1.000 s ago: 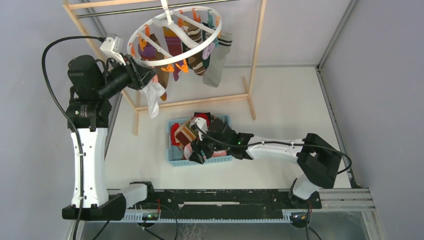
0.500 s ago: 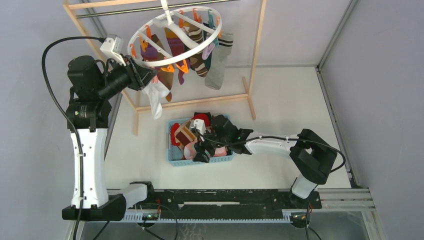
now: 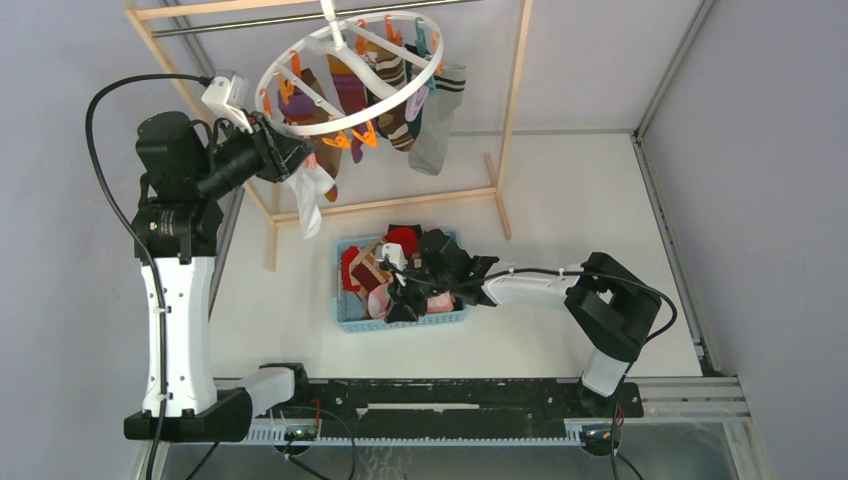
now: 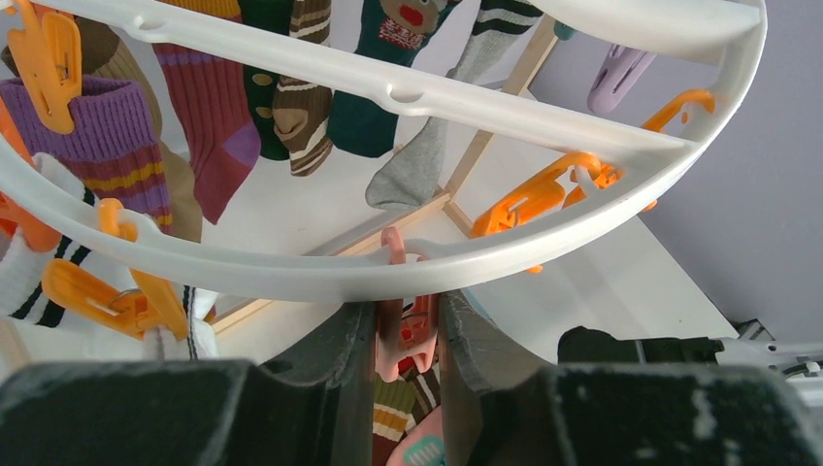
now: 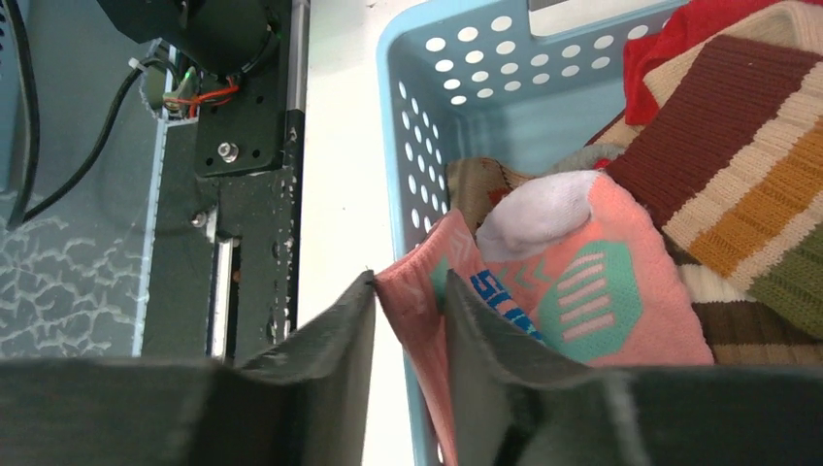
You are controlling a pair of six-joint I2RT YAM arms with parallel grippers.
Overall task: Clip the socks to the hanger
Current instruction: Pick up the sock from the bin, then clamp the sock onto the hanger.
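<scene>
The hanger (image 3: 436, 62), a white ring (image 4: 291, 277), hangs from the rack with several socks (image 3: 350, 92) clipped under it. My left gripper (image 3: 285, 150) reaches up to its near rim. In the left wrist view it (image 4: 406, 313) is shut on a pink clip (image 4: 408, 335) that dangles from the ring. A white sock with black bands (image 3: 308, 195) hangs beside it. My right gripper (image 3: 395, 300) is down in the blue basket (image 3: 345, 322). Its jaws (image 5: 410, 291) straddle the edge of a pink sock (image 5: 602, 291), with a slit of light left beside one finger (image 5: 340, 330).
The light wooden rack frame (image 3: 515, 110) stands around the hanger at the back. More socks, brown striped (image 5: 738, 146) and red (image 5: 679, 39), fill the basket. Its perforated wall (image 5: 427, 126) is right beside the right fingers. The black base rail (image 3: 430, 400) runs along the near edge.
The right jaws have narrowed around the pink sock's edge, and the right elbow has shifted left. The left gripper keeps the clip; the white sock swung slightly.
</scene>
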